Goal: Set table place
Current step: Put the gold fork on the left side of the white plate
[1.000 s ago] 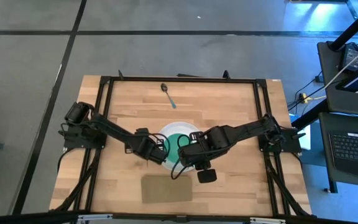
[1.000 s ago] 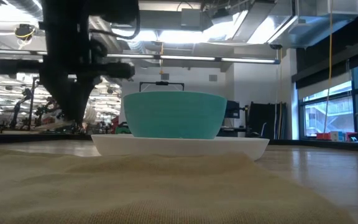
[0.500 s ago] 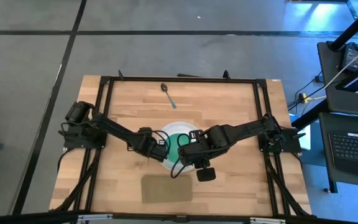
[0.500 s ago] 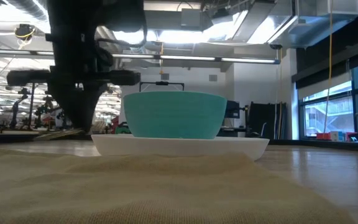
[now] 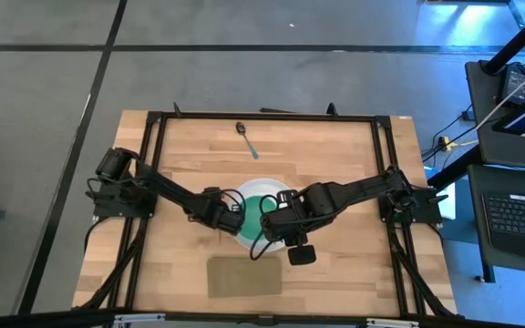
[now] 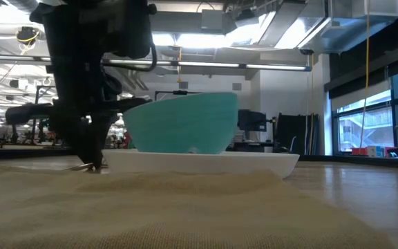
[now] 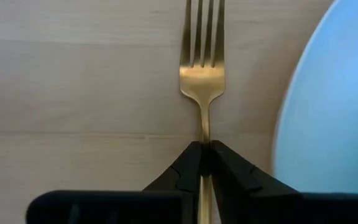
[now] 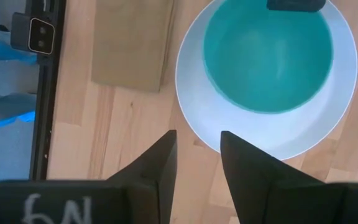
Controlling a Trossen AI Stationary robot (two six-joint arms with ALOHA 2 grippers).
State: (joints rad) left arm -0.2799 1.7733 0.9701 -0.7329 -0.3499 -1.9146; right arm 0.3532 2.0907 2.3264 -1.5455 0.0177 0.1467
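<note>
A teal bowl (image 5: 259, 206) sits on a round white plate (image 5: 244, 239) at the table's middle. In the low view the bowl (image 6: 182, 124) is tipped, its left rim lower, next to my left gripper's body. My left gripper (image 5: 230, 217) is low at the plate's left rim, shut on a thin gold fork (image 7: 202, 74). My right gripper (image 8: 197, 149) is open and empty above the plate's near side (image 5: 276, 230). A dark spoon (image 5: 247, 139) lies on the table near the far edge. My left gripper pinches the fork's handle (image 7: 204, 138) between its two fingertips, just behind the neck. The fingers lie along the fork and come at it from above. The fork is level, down at the tabletop (image 6: 88, 167), beside the plate's left rim (image 7: 291, 124), its tines pointing away from the fingers.
A tan rectangular mat (image 5: 244, 276) lies near the table's near edge, in front of the plate. A black metal frame (image 5: 153, 164) edges the tabletop. Bare wood lies to the plate's left and right.
My left gripper has gone down to the tabletop with the fork and a little toward the plate. The bowl, level on the plate before, has tipped with its left rim down.
</note>
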